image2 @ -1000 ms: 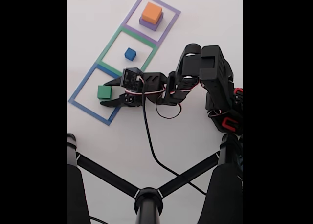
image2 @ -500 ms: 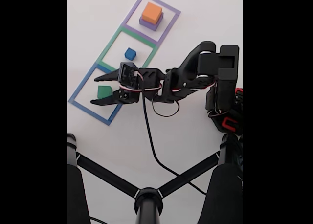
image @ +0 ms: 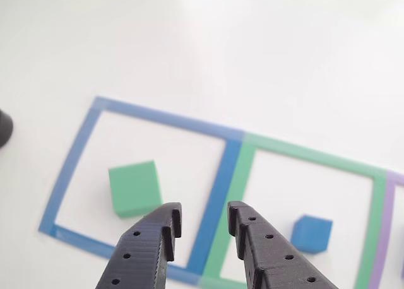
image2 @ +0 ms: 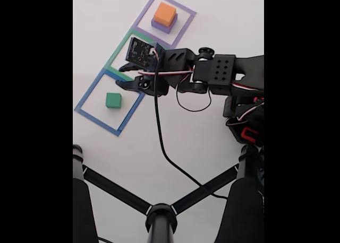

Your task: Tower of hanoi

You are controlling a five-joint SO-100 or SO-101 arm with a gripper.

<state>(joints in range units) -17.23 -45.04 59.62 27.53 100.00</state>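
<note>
Fixed view from above has the arm stretched across the white table (image2: 159, 163), its claw (image2: 123, 73) hanging over the taped line where the blue outline (image2: 85, 113) meets the green outline (image2: 123, 45). The green block (image2: 112, 100) sits alone inside the blue outline, toward the table's left edge. The orange block (image2: 164, 14) rests on top of the purple block (image2: 159, 25) in the purple outline (image2: 180, 9), up near the far edge. The blue cube (image: 312, 233) lies in the green outline, seen best in the other view, just to the right of the claw's tips.

The claw (image: 202, 223) is empty, its two fingers a little apart with only a narrow gap, touching nothing; the green block (image: 134, 188) lies just left of the left finger.

My guess is the green block is set down and the small blue cube comes next. That would call for swinging right over the cube, spreading the fingers wider than it, then dropping down around it squarely before closing.
</note>
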